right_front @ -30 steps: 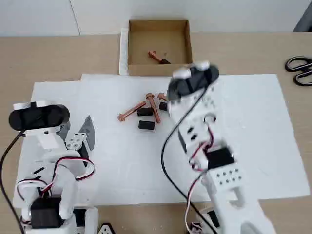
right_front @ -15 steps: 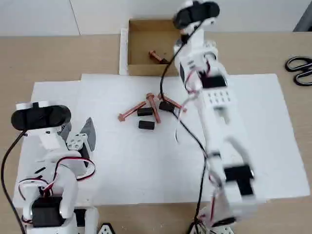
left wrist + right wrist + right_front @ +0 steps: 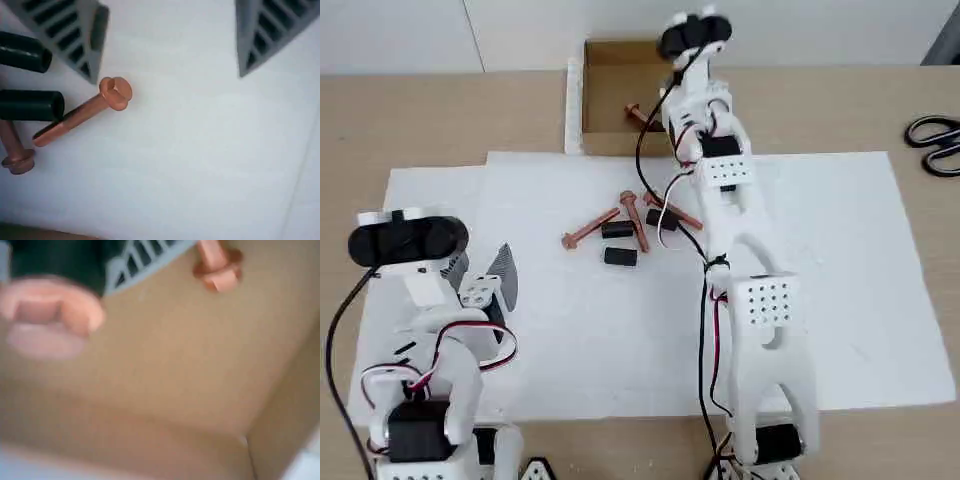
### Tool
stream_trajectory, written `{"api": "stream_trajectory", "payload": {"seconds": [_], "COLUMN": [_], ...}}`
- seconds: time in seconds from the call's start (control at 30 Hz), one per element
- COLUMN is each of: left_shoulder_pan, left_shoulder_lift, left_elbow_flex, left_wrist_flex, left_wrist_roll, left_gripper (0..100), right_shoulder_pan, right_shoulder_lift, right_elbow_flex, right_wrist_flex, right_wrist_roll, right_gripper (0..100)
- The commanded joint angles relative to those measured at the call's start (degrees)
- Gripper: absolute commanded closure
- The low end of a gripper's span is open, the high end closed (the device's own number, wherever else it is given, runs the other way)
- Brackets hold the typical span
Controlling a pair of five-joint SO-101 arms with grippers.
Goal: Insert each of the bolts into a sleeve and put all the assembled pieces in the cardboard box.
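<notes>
Over the box (image 3: 610, 85) we saw right gripper (image 3: 75, 275) outstretched, pinching bolt (image 3: 50, 320) | left gripper (image 3: 167, 75) low, fingers (image 3: 260, 40) spread | paper (image 3: 570, 340) on table (image 3: 420, 110)

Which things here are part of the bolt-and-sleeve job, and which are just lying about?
Job:
cardboard box
boxed assembled piece
held assembled piece
loose bolts
loose sleeves

Lying about:
scissors
white paper sheet
</notes>
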Motion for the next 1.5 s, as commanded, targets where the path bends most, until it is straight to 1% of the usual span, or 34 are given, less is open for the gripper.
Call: {"api": "stream_trajectory", "payload": {"seconds": [0.0,0.1,0.23,0.3,0.67,0.77,0.83,0.97,1.1,1.3,1.47], "left_shoulder_pan": [-0.4,-0.4,-0.4,-0.4,-0.3,-0.4,-0.4,-0.3,-0.4,-0.3,-0.1], "left_shoulder_lift": [-0.6,-0.6,-0.6,-0.6,-0.6,-0.6,-0.6,-0.6,-0.6,-0.6,-0.6], "left_elbow_flex": [-0.2,-0.2,-0.2,-0.2,-0.2,-0.2,-0.2,-0.6,-0.3,-0.2,-0.2], "left_wrist_flex": [-0.1,-0.3,-0.1,-0.1,-0.1,0.0,0.0,0.0,0.0,0.1,0.1], "left_wrist_roll": [0.2,0.2,0.2,0.2,0.2,0.2,-0.1,-0.1,-0.2,-0.2,-0.2], "left_gripper": [83,83,83,83,83,82,82,82,82,82,82], "right_shoulder_pan": [1.1,1.1,1.1,1.1,1.1,1.1,1.2,1.2,2.3,5.7,7.1], "right_shoulder_lift": [2.8,6.0,7.9,8.0,7.7,7.7,7.7,7.7,4.8,-8.9,-17.4], "right_elbow_flex": [-10.0,-13.4,-15.0,-15.0,-15.1,-18.2,-23.6,-41.7,-42.1,-41.8,-41.8], "right_wrist_flex": [0.0,0.0,0.0,0.0,0.0,1.8,8.2,26.8,37.4,55.0,67.8], "right_wrist_roll": [0.4,0.6,0.6,0.6,0.7,0.7,0.7,0.7,0.7,0.7,1.0], "right_gripper": [99.1,98.0,88.9,86.1,85.8,85.8,85.8,85.8,85.8,85.8,85.8]}}
